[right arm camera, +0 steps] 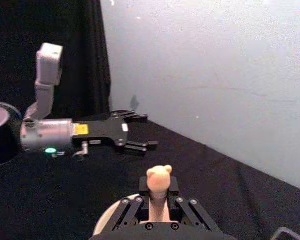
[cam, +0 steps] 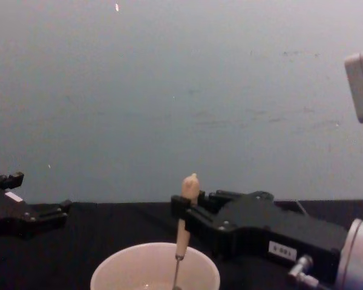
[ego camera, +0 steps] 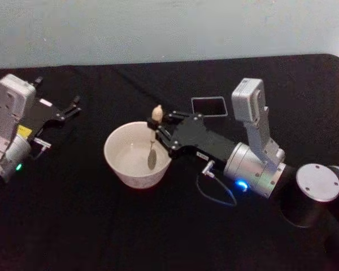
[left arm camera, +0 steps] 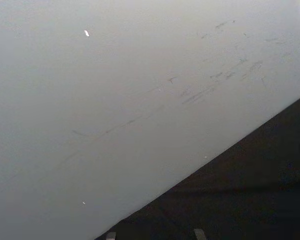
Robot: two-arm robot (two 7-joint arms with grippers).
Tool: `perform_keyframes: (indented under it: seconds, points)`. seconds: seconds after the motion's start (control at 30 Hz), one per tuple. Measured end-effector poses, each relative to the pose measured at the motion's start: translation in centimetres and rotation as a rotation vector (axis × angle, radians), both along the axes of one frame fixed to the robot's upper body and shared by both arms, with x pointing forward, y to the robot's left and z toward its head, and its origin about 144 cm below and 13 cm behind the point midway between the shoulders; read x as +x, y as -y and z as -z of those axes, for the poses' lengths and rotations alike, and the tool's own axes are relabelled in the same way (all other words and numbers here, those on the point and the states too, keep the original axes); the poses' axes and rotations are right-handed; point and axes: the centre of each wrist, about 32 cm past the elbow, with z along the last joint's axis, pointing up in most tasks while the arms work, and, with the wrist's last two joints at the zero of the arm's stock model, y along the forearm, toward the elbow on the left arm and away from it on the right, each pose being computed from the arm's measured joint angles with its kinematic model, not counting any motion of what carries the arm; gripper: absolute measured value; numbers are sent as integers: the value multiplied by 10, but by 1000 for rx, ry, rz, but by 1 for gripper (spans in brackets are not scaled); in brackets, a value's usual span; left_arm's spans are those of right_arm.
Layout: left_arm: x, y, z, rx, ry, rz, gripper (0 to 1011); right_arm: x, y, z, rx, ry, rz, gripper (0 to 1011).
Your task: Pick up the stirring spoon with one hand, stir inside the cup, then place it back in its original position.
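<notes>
Above the cup: right gripper clamped on stirring spoon handle | light, stiff, shaft probably slick; hold the handle | left gripper idle, far left, fingers apart.

I seem to be working at a robotics lab bench: a table draped in black cloth against a bare, scuffed pale grey wall, with a black curtain hanging alongside. My black two-fingered right gripper, on its silver-grey wrist, reaches over it.

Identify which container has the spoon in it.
The pale round cup, where the right gripper holds the stirring spoon; the dark square holder sits farther back.
</notes>
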Motion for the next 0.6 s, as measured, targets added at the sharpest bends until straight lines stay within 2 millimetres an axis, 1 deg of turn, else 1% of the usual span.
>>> perform_keyframes:
  seconds: [0.33, 0.6]
  points:
    - [0, 0, 0, 0, 0, 0, 1001, -8, -8, 2, -6, -6, -52, 204]
    - [0, 0, 0, 0, 0, 0, 1001, -3, -20, 4, -6, 1, -51, 204]
